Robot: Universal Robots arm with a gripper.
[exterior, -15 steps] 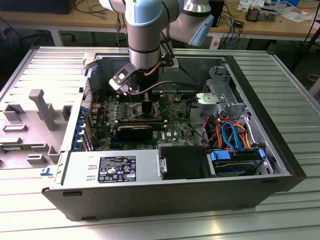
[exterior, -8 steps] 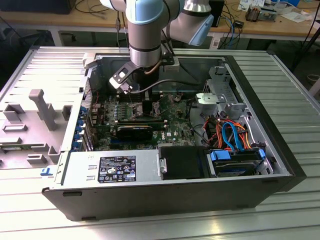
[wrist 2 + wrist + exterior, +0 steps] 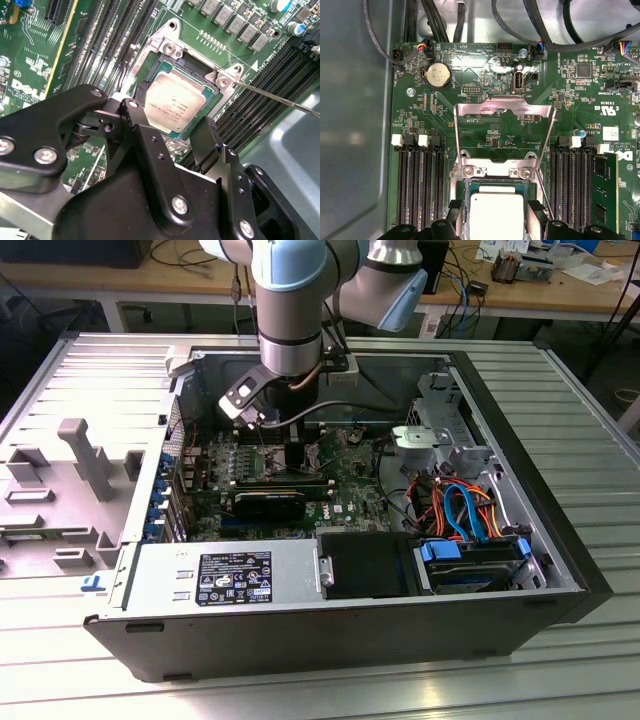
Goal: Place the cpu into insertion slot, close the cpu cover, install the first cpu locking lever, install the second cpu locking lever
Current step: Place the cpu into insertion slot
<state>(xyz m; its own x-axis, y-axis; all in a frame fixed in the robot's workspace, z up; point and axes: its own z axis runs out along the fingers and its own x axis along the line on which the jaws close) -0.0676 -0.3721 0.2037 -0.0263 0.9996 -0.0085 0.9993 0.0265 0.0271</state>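
**A:** Where is the cpu (image 3: 175, 102) relative to the gripper (image 3: 172, 116)?

**B:** Straight below it. In both wrist views the chip lies flat in the insertion slot (image 3: 186, 62), silvery top up, centred in the gripper's span, with black gripper parts close to two opposite edges.

**A:** Is it clamped on the chip, or let go?

**B:** Not clamped. The gripper sits right at the chip's edges, but stands just off them.

**A:** And the cpu cover (image 3: 505, 107)?

**B:** Open. In the first wrist view it stands tipped up just beyond the gripper, hinged at the slot's far edge, and the green motherboard (image 3: 445, 107) shows through its square cut-out.

**A:** Any levers?

**B:** One thin locking lever (image 3: 280, 97) slants away from a corner of the slot beside the gripper, out over the memory slots (image 3: 415, 185). These run along both sides of the gripper.

**A:** The wider scene?

**B:** In the exterior view the arm reaches down into an open computer case (image 3: 300, 635) lying on the slatted counter (image 3: 560, 670), with the gripper low over the board.
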